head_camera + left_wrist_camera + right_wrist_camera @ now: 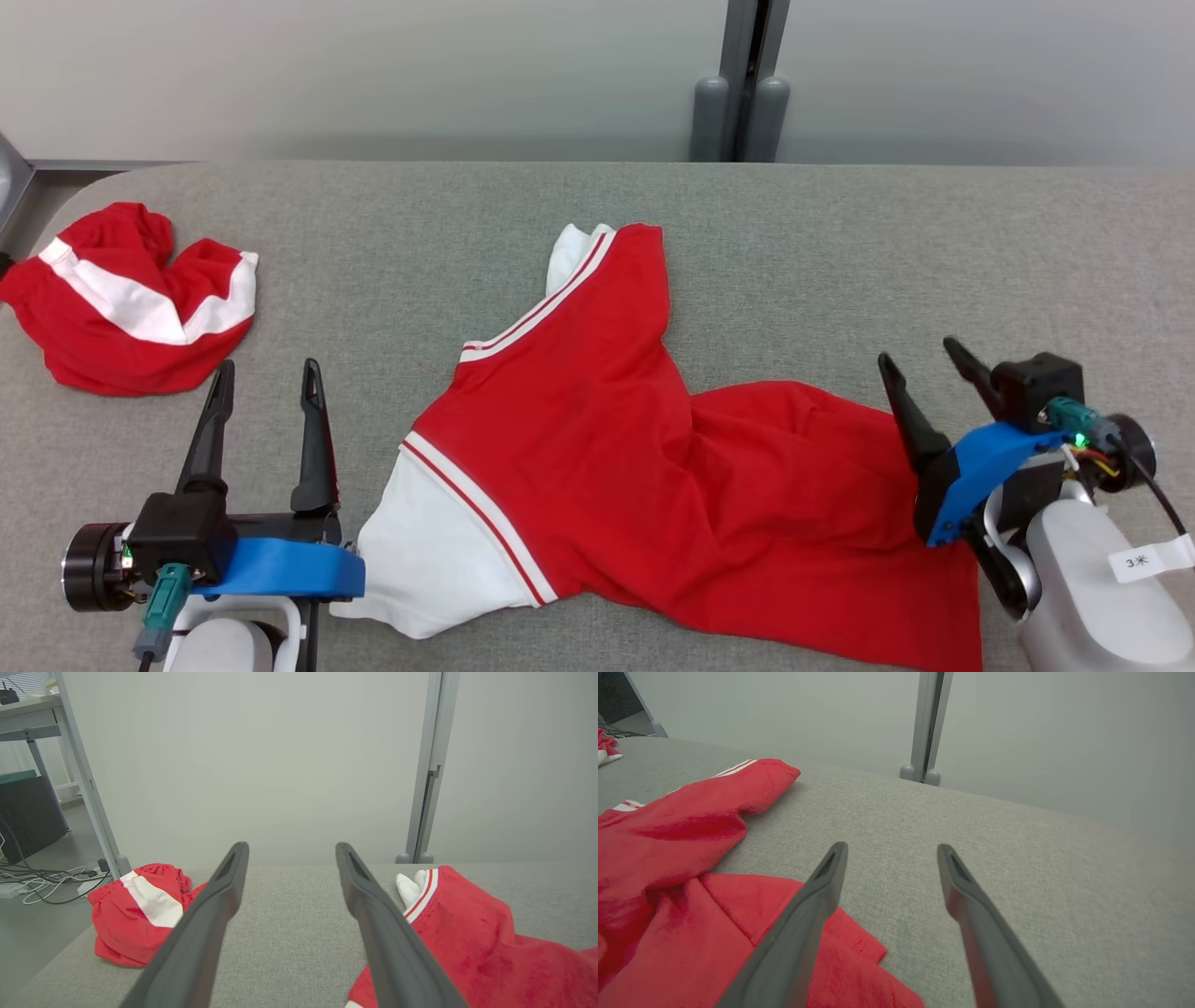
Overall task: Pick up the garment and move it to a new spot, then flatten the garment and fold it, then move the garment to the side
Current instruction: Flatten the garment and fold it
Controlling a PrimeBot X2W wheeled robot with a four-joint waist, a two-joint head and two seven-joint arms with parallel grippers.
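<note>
While nothing's between either set of fingers, the layout makes the next bit easy to read. Far upper left of the head view there's a crumpled red-and-white bundle on the grey table, well apart from everything else, so I'd guess it's not the piece in play.

Lower left, the left gripper has its fingers spread wide and empty, pointing up the frame over bare table. Just right of it is the garment, a red shirt with white sleeves, sprawled across the middle and lower part of the frame. One white sleeve ends just beside that gripper's wrist. The other sleeve pokes up toward the centre top.

The shirt's long axis runs roughly left to right, from that white sleeve down to the hem at lower right. It's wrinkled through the middle, nowhere near flat.

At the right, the right gripper is also wide open and holding nothing. In its wrist view, its left finger hangs over the hem corner, though I can't tell if it's touching.

So each arm has an end right next to it. The cloth lies to the right of the left jaws and to the left of the right ones. My guess is the right arm's a touch closer.
</note>
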